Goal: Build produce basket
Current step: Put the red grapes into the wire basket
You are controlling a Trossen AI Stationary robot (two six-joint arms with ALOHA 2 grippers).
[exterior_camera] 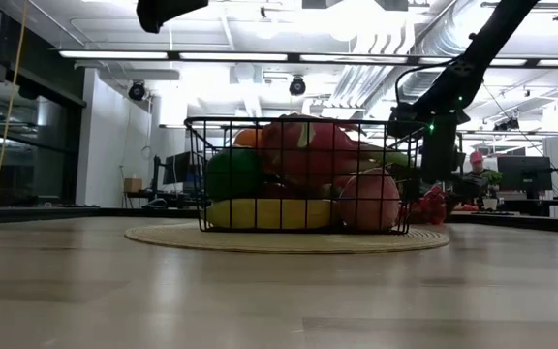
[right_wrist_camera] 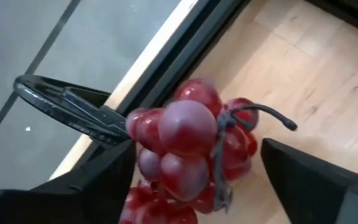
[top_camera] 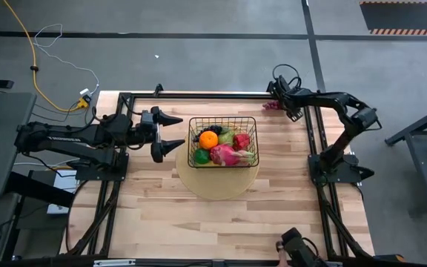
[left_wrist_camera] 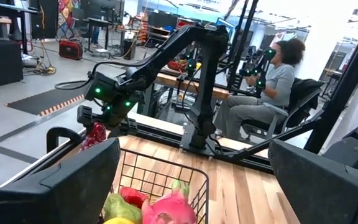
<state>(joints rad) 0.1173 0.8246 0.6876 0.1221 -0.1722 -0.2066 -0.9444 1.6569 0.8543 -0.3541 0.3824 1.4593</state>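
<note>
Grapes point(right_wrist_camera: 188, 158), a red bunch, are lying at the table's far right corner, well apart from the basket point(top_camera: 222, 141). Right gripper point(right_wrist_camera: 191, 180) is straddling them, jaws wide, nothing clamped yet. Closing off-centre risks squeezing the lumpy bunch off the edge.

Left gripper point(top_camera: 175, 131) is hanging open beside the basket.

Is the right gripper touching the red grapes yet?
Cannot tell. In the right wrist view the red grapes sit between the right gripper's open fingers; one finger meets their outline, but no view plainly shows contact or gap.
</note>
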